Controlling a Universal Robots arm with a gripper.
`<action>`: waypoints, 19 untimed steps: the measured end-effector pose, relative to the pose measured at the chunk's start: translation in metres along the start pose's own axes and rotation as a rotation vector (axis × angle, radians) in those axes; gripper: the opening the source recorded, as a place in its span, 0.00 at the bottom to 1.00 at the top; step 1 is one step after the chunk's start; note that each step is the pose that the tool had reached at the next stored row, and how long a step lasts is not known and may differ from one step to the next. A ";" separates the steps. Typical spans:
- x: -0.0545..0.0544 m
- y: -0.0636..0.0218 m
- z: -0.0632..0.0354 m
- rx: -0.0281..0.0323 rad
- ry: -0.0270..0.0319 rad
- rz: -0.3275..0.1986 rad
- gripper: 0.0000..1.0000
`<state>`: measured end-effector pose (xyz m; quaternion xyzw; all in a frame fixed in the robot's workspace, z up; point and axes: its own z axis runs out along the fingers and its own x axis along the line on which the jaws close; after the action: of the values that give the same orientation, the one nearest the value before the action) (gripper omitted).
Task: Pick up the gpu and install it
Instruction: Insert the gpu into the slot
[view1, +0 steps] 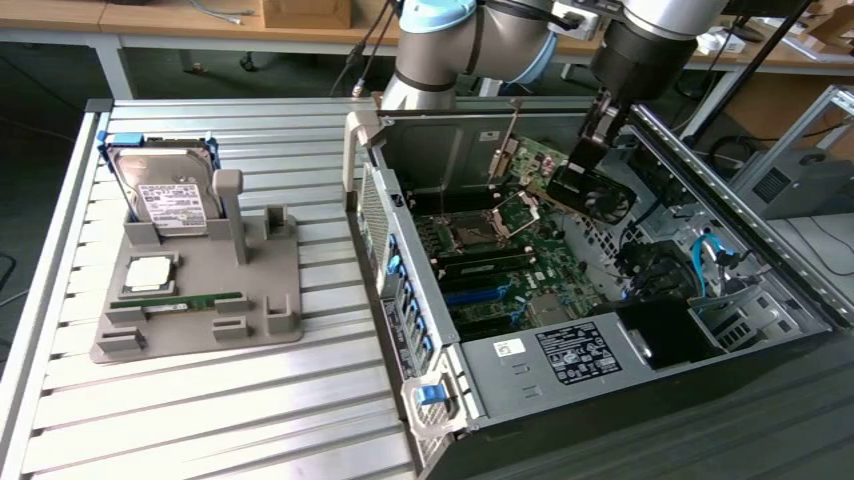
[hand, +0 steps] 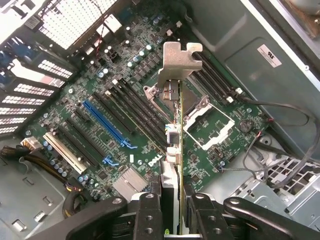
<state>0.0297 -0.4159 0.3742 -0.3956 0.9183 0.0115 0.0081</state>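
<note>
My gripper (view1: 578, 172) hangs inside the open computer case (view1: 441, 400), shut on the gpu (view1: 534, 163), a green card held above the motherboard (view1: 514, 275). In the wrist view the gpu (hand: 176, 130) shows edge-on between my black fingers (hand: 148, 215), its pale metal bracket (hand: 177, 60) at the far end. Under it lie the motherboard (hand: 125, 95), the empty CPU socket (hand: 210, 120) and the long blue slot (hand: 107, 125). The card hangs clear of the board, over the area beside the socket.
On the slatted table (view1: 200, 400), at the exterior view's left, a grey fixture (view1: 267, 320) holds a silver hard drive (view1: 167, 195), a CPU chip (view1: 147, 272) and a narrow RAM stick (view1: 194, 300). Case walls, drive bays (view1: 721, 320) and cables (hand: 280, 130) ring the motherboard.
</note>
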 end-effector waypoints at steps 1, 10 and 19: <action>0.000 0.0000 0.0000 -0.0001 0.0001 -0.004 0.27; 0.000 0.0000 0.0000 -0.0007 0.0005 -0.030 0.27; 0.000 0.0000 0.0000 -0.0013 0.0009 -0.056 0.27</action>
<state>0.0297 -0.4159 0.3742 -0.4212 0.9069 0.0116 0.0077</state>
